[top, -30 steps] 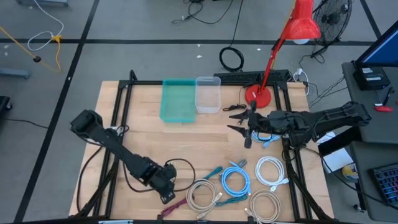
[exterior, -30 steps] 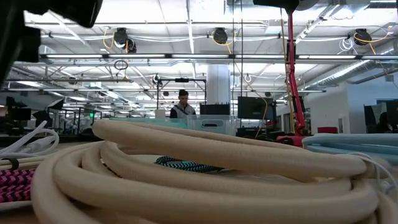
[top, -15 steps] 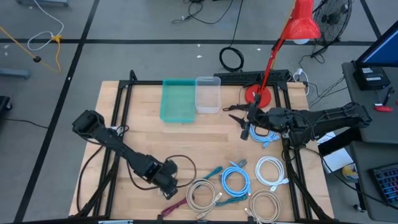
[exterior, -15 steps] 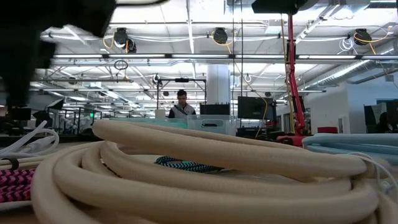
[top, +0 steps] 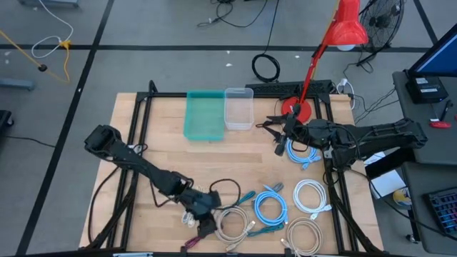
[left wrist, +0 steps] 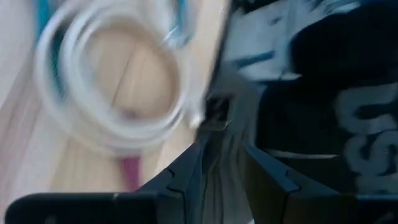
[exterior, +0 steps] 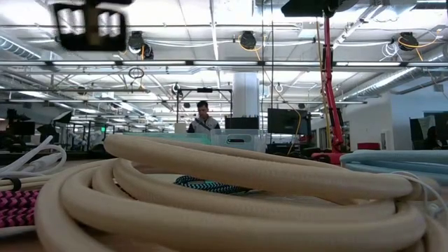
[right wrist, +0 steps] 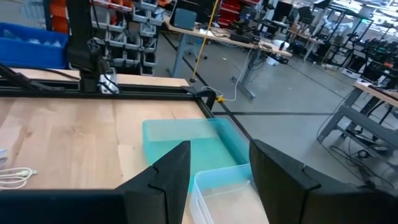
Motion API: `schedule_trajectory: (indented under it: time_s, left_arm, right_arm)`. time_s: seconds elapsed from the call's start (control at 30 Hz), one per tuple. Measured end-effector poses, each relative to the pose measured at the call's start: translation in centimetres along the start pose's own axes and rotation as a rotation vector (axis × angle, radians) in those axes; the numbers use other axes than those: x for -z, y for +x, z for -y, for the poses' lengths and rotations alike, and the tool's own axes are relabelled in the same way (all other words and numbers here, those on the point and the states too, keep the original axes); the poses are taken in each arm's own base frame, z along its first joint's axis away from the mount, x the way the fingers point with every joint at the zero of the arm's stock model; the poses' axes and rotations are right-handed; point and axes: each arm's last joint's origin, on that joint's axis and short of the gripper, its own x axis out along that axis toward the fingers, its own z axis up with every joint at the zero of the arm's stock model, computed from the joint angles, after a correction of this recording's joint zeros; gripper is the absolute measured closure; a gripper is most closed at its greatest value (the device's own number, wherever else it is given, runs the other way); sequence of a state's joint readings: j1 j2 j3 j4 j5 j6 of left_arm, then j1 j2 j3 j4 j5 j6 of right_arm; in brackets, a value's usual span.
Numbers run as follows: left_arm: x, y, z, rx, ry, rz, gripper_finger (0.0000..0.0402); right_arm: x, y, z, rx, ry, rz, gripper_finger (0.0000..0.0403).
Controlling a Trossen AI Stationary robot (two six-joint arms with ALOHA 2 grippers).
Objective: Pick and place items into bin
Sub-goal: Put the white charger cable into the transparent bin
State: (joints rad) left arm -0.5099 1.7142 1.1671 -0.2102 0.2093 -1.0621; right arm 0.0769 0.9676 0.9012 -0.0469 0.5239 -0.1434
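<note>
Several rubbery cable coils (top: 271,212), light blue, white and beige, lie flat along the tabletop's (top: 235,153) near edge, with the left gripper (top: 202,223), finger state indiscernible, just beside the beige coil (top: 230,221). The right gripper (top: 275,135), fingers spread, hovers near the clear bin (top: 238,108), a light blue cable (top: 301,153) draped beneath that arm.

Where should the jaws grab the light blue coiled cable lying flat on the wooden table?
Probably come straight down on the light blue coiled cable and pinch across the bundled loops at its far rim, where the wooden table is bare; neighbouring coils crowd its other sides.
</note>
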Motion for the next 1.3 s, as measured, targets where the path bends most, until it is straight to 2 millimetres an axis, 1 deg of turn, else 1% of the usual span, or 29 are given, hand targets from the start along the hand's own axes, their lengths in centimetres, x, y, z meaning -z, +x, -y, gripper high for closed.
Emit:
schedule_trajectory:
  time_s: [0.03,0.1,0.17,0.23,0.33,0.47,0.5,0.6,0.63,0.67,0.77,0.83,0.9,0.97,1.1,1.2,1.3]
  left_arm:
    - [0.4,0.0,-0.4,-0.051,-0.033,-0.028,0.0289]
    - [1.4,0.0,-1.2,-0.171,-0.043,-0.069,0.0289]
    - [2.0,-0.2,-2.0,-0.286,0.015,-0.082,0.0289]
    - [2.1,-0.3,-2.4,-0.360,0.082,-0.033,0.0289]
    - [2.0,-0.3,-2.4,-0.413,0.189,0.038,0.0289]
    - [1.9,-0.2,-2.1,-0.440,0.436,0.063,0.0289]
    - [1.9,-0.2,-2.1,-0.456,0.467,0.072,0.0289]
    - [1.7,-0.3,-2.2,-0.468,0.471,0.087,0.0289]
    - [1.6,-0.3,-2.3,-0.465,0.454,0.087,0.0289]
    - [1.5,-0.3,-2.3,-0.457,0.393,0.090,0.0289]
    - [1.4,-0.4,-2.7,-0.392,0.117,0.028,0.0289]
    - [1.5,-0.5,-3.0,-0.376,0.011,-0.038,0.0289]
    - [1.7,-0.5,-3.0,-0.353,-0.032,-0.099,0.0289]
    - [2.5,-0.5,-2.8,-0.354,-0.085,-0.144,0.0289]
    - [3.8,-0.4,-2.5,-0.383,-0.170,-0.162,0.0289]
    - [4.8,0.0,-3.1,-0.418,-0.259,-0.160,0.0288]
    - [6.2,0.8,-4.4,-0.422,-0.307,-0.159,0.0288]
  right_arm:
    - [0.0,0.0,0.0,-0.001,0.000,-0.004,0.0248]
    - [0.1,0.0,0.0,-0.002,0.003,-0.012,0.0248]
    - [0.2,0.0,0.0,-0.002,0.015,-0.015,0.0248]
    - [0.2,0.0,0.0,-0.003,0.019,-0.019,0.0248]
    - [0.3,0.0,0.0,-0.004,0.025,-0.029,0.0248]
    - [0.3,0.0,0.0,-0.004,0.032,-0.029,0.0248]
    - [0.3,0.0,0.0,-0.004,0.032,-0.029,0.0248]
    - [0.3,0.0,0.0,-0.004,0.032,-0.029,0.0248]
    - [0.3,0.0,0.0,-0.004,0.032,-0.030,0.0248]
    - [0.3,0.0,-0.1,-0.004,0.031,-0.031,0.0248]
    - [0.4,0.0,-0.1,-0.005,0.028,-0.037,0.0248]
    - [0.4,0.0,-0.1,-0.006,0.026,-0.042,0.0248]
    - [0.5,0.0,-0.1,-0.006,0.025,-0.050,0.0248]
    - [0.6,0.0,-0.1,-0.007,0.034,-0.058,0.0248]
    - [0.7,0.0,-0.1,-0.007,0.043,-0.062,0.0248]
    - [0.7,0.0,-0.1,-0.007,0.044,-0.062,0.0248]
    - [0.7,0.0,-0.1,-0.007,0.044,-0.061,0.0248]
